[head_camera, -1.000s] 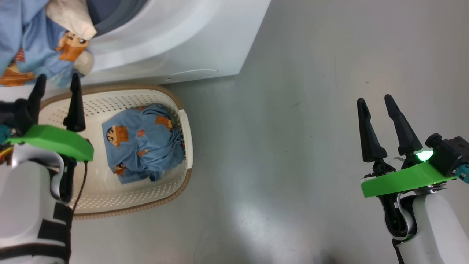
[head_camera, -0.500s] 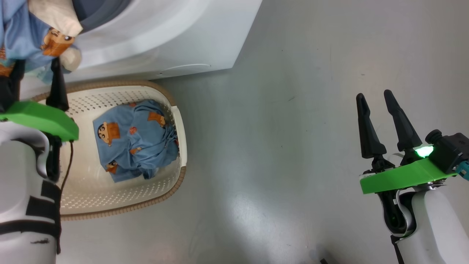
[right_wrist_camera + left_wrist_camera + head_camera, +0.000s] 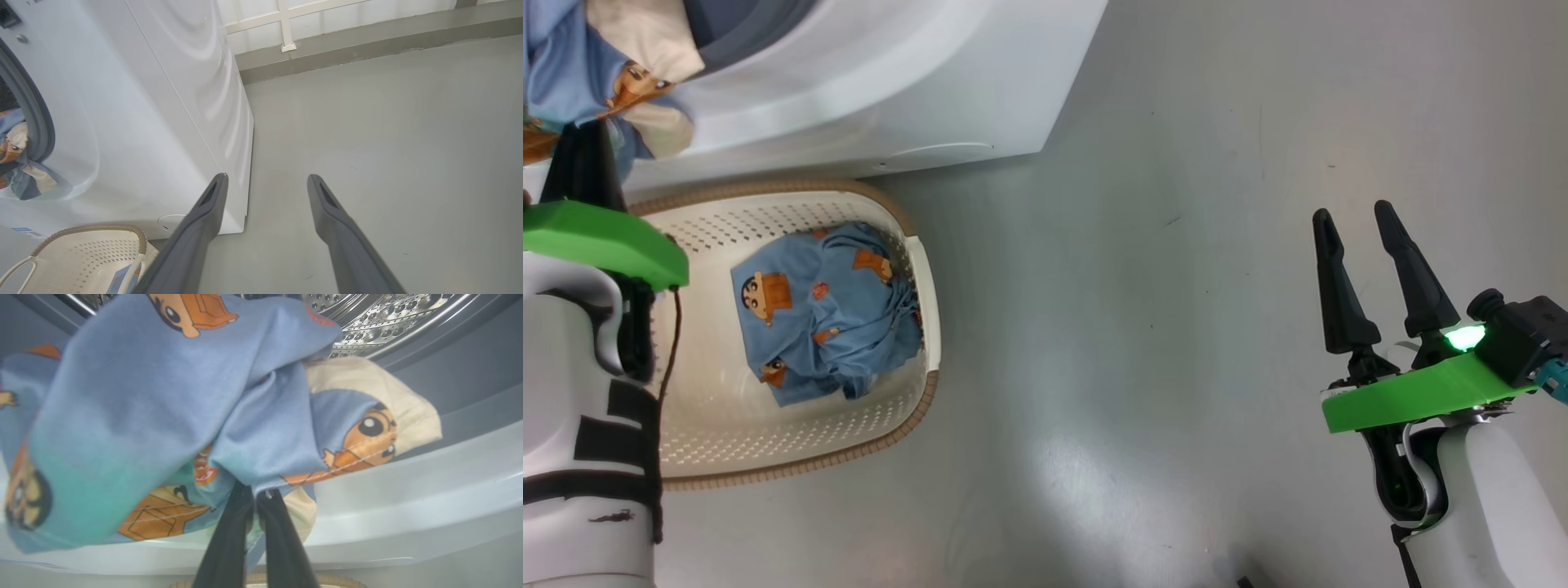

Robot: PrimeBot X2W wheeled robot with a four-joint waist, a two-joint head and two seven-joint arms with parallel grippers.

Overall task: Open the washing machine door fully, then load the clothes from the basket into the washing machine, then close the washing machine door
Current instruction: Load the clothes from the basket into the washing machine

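**Item 1: hanging garment** [image 3: 135, 416]
- Look: light blue jersey with orange-brown cartoon figures and a cream-white panel at 3 o'clock. It is soft, bunched and folded over itself.
- Place: draped across the lower lip of the washing machine [image 3: 890, 90] mouth, partly over the grey seal [image 3: 470, 375] and partly hanging outside. Its long axis runs 9 to 3 o'clock across the mouth.
- Relation: in the left wrist view the bulk lies at 12 o'clock from the fingers, with the steel drum [image 3: 388, 318] beyond at 1 o'clock.

**Item 2: left gripper** [image 3: 254, 502]
- Fingers pressed together, pinching the garment's lower hem.
- This is the nearer arm. The next move is probably to carry the hem towards 12 o'clock, over the lip and into the drum.
- Risk: the slack fabric could slide back out.

**Item 3: right gripper** [image 3: 1364, 278]
- Fingers spread wide and holding nothing, above bare floor [image 3: 1176, 245], well apart from the laundry.

**Item 4: second garment** [image 3: 829, 314]
- Same print, crumpled. It lies in the basket [image 3: 915, 408], at 6 o'clock from the machine in the head view, and is not yet loaded.
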